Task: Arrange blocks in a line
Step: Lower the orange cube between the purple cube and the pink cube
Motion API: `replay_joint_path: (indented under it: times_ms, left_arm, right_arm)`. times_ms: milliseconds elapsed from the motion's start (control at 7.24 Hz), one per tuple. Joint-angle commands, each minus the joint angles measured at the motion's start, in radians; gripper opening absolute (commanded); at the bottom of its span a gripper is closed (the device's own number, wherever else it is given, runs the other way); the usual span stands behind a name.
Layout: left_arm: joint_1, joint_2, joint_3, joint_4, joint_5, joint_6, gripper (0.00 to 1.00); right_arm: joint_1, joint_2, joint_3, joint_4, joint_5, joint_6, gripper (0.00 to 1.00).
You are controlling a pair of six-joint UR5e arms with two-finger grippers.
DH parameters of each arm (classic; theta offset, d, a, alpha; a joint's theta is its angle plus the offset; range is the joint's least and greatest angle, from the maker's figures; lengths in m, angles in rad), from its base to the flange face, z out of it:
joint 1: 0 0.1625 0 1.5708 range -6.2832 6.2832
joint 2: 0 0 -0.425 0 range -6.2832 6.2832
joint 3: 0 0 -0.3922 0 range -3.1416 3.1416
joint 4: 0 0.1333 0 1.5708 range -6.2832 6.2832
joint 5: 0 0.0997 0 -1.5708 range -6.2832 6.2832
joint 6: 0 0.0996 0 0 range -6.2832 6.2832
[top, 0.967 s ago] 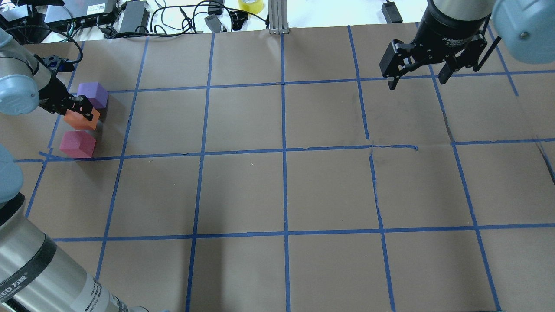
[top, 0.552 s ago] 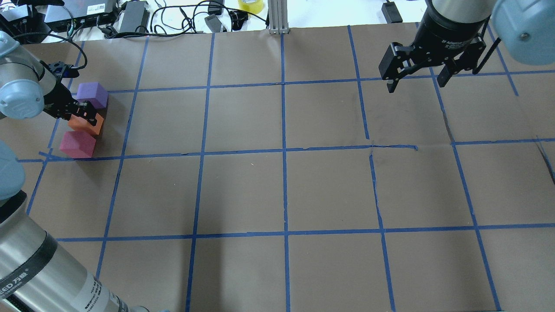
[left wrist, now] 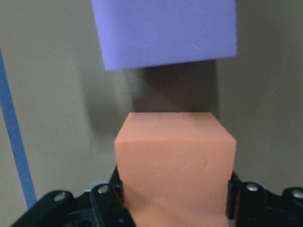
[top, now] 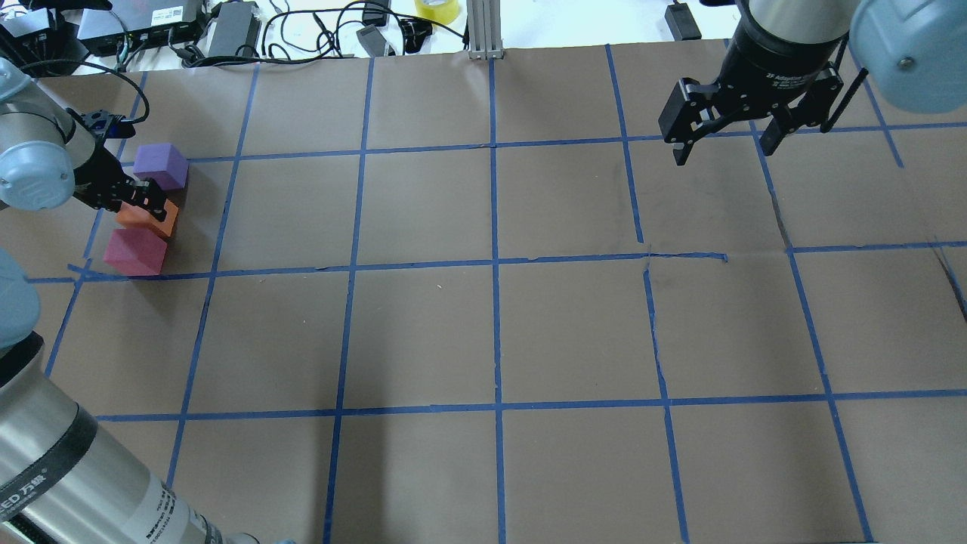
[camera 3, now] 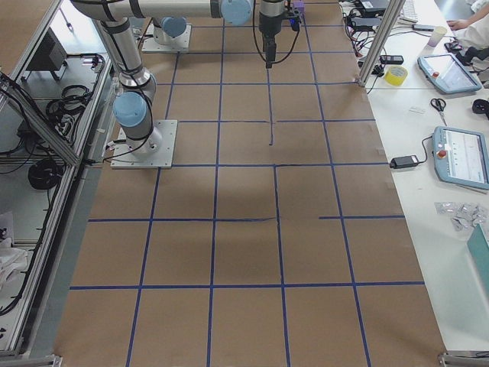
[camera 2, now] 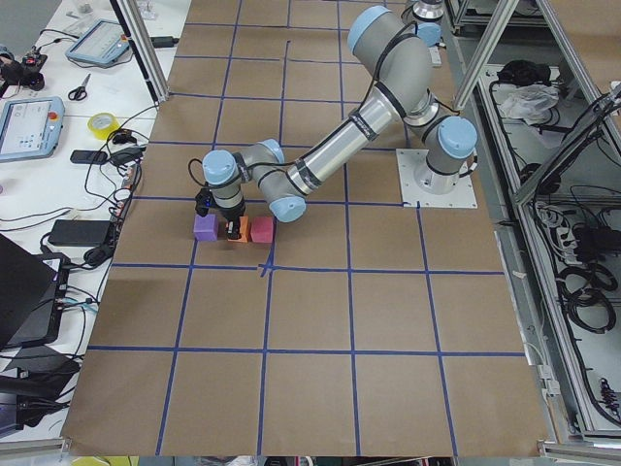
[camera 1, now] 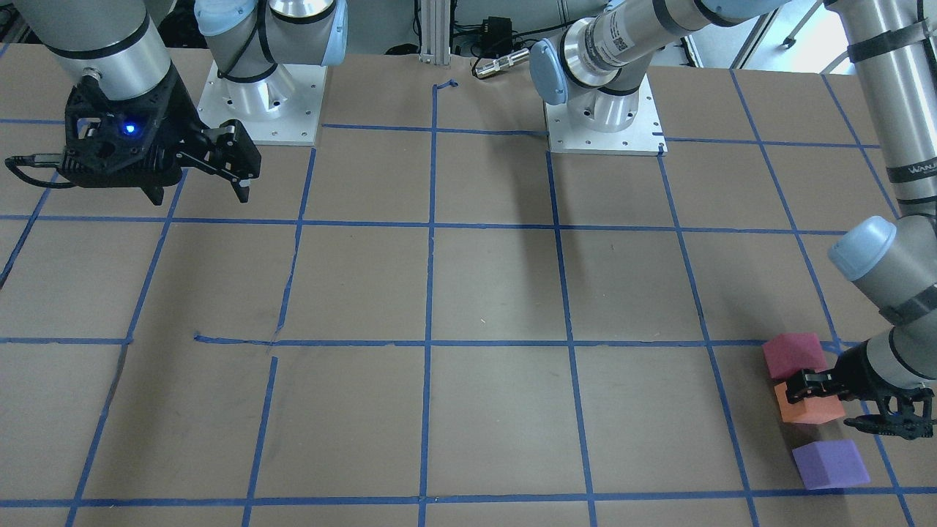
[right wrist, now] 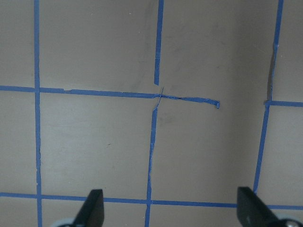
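Three blocks stand in a short row at the table's far left. The purple block (top: 161,166) (camera 1: 831,463) (left wrist: 163,30) is farthest from the robot. The orange block (top: 153,220) (camera 1: 809,410) (left wrist: 175,156) is in the middle. The pinkish-red block (top: 136,251) (camera 1: 794,354) is nearest the robot. My left gripper (top: 142,200) (camera 1: 826,404) (left wrist: 175,203) is shut on the orange block, low at the table. A small gap separates orange from purple. Orange sits close against the pinkish-red block. My right gripper (top: 725,143) (camera 1: 198,189) (right wrist: 171,210) is open and empty, high over the far right.
Brown paper with a blue tape grid (top: 495,261) covers the table. Cables, power bricks and a yellow tape roll (top: 437,9) lie beyond the far edge. The left arm's links (top: 68,468) cross the near left corner.
My left gripper has lowered the orange block between the purple and pinkish-red blocks. The right gripper has sunk slightly.
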Motion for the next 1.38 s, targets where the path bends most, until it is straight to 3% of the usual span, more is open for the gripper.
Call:
replay_joint_path:
  times_ms: [0,414,691,967,1243]
  left_arm:
    - [0.007,-0.001,-0.001,0.000,-0.006,-0.001,0.10]
    - [0.007,0.004,0.003,0.000,-0.014,-0.004,0.73]
    - [0.004,0.025,0.006,-0.003,-0.014,-0.008,0.74]
    - [-0.010,0.111,-0.001,-0.029,-0.011,-0.007,0.74]
    - [-0.006,0.276,-0.006,-0.290,-0.046,-0.005,0.74]
  right_arm:
    - [0.000,0.002,0.000,-0.002,0.004,0.000,1.00]
    - [0.000,0.002,0.000,-0.007,0.004,0.000,1.00]
    - [0.000,0.002,0.000,-0.013,0.004,0.000,1.00]
    - [0.000,0.004,0.000,-0.016,0.004,0.002,1.00]
    - [0.000,0.002,0.000,-0.016,0.004,0.011,1.00]
